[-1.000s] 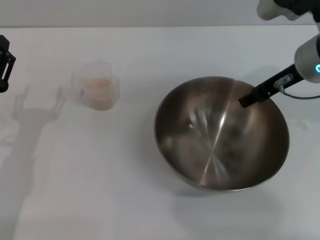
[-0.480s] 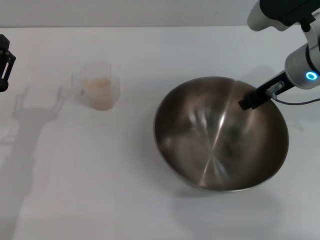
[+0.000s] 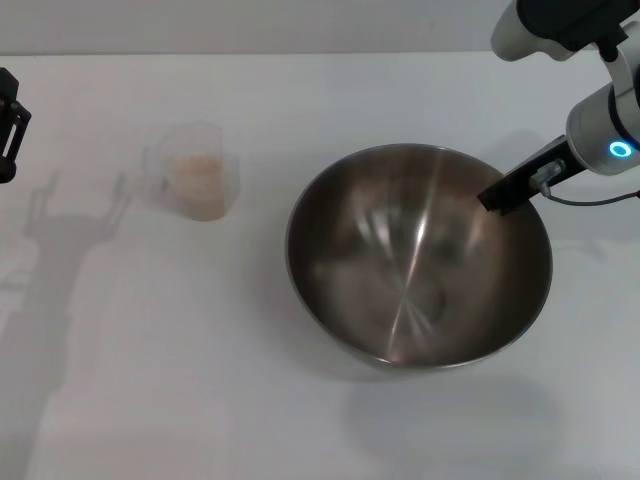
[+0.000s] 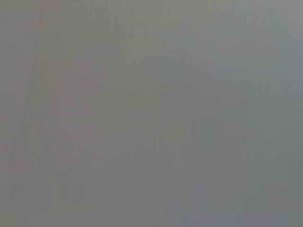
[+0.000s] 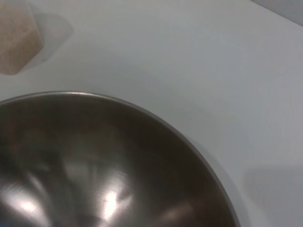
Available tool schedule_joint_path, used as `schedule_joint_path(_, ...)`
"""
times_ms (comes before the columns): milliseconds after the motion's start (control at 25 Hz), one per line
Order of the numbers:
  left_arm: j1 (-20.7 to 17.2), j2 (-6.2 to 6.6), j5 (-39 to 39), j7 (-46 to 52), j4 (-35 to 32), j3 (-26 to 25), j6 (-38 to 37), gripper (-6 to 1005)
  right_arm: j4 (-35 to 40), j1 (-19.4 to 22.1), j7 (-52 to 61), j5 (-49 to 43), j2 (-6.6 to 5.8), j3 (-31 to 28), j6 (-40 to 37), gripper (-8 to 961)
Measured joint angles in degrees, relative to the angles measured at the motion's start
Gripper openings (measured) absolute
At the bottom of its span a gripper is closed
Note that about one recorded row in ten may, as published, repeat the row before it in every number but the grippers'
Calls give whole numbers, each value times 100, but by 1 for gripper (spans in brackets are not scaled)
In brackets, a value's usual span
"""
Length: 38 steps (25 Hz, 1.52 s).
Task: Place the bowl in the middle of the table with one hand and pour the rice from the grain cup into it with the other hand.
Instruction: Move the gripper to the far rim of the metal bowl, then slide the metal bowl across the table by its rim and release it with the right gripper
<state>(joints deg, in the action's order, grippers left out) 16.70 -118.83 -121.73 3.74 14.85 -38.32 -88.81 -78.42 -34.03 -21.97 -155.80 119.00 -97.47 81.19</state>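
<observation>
— Bowl: where is it?
— Right of centre on the white bench, with the right hand clenched on its far-right rim.
— And the grain cup?
— Upper left of the frame, upright, rice inside, well apart from the bowl.
— Left hand?
— At the left edge; it's open, not clenched.

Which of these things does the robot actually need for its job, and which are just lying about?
Needed:
bowl
grain cup
rice in the cup
table
right pincer at the bowl's rim
left pincer, parked at the table's edge

Lying about:
nothing visible
</observation>
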Motion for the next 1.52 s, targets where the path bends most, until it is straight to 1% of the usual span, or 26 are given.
schedule_joint_path(480,0,0,0,-1,22,0,-21,770,-334,52,-60,229,0,-55,-149,108)
schedule_joint_path(800,0,0,0,-5,38,0,-33,766,-409,72,-193,471,-6,-82,-401,34)
schedule_joint_path(1080,0,0,1,-5,44,0,-33,762,-484,131,-252,579,-6,-85,-725,17)
schedule_joint_path(1320,0,0,0,-5,53,0,-33,759,-491,203,-351,925,0,-38,-1130,18)
schedule_joint_path(1520,-1,0,0,-5,54,0,-35,757,-365,154,-363,1038,0,-1,-1314,18)
